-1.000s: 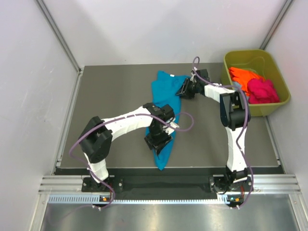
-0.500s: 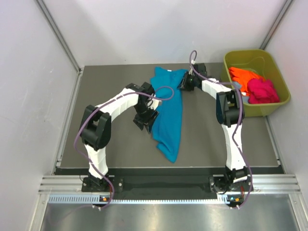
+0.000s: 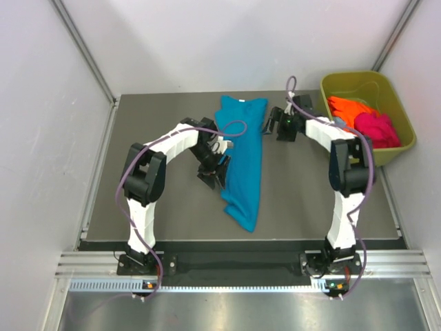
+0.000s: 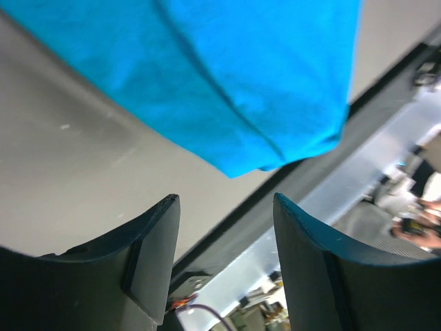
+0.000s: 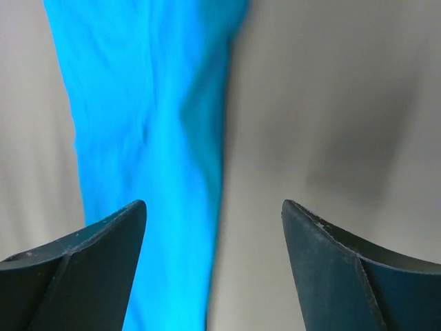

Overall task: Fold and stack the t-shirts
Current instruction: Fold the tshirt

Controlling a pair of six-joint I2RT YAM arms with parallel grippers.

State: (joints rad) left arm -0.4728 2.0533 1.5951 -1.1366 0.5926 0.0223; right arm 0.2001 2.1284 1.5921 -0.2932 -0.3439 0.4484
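A teal-blue t-shirt (image 3: 244, 160) lies as a long narrow strip down the middle of the table, with a small white neck label at its far end. My left gripper (image 3: 213, 175) sits just left of the strip's lower half, open and holding nothing. In the left wrist view the gripper (image 4: 224, 205) has the shirt's rounded near end (image 4: 227, 76) ahead of its tips. My right gripper (image 3: 274, 126) hovers right of the shirt's far end, open and empty. In the right wrist view the gripper (image 5: 213, 205) straddles the shirt's right edge (image 5: 151, 138). An orange t-shirt (image 3: 348, 109) and a magenta t-shirt (image 3: 375, 129) lie bunched in the tub.
The olive-green tub (image 3: 398, 147) stands at the table's back right corner. White walls and metal posts close in the left, far and right sides. A metal rail (image 3: 241, 265) runs along the near edge by the arm bases.
The teal shirt went from a bunched diagonal to a straighter strip, shifted slightly right. My left gripper moved toward the far side, off it. My right gripper let go, opened wide and drew away to the right.
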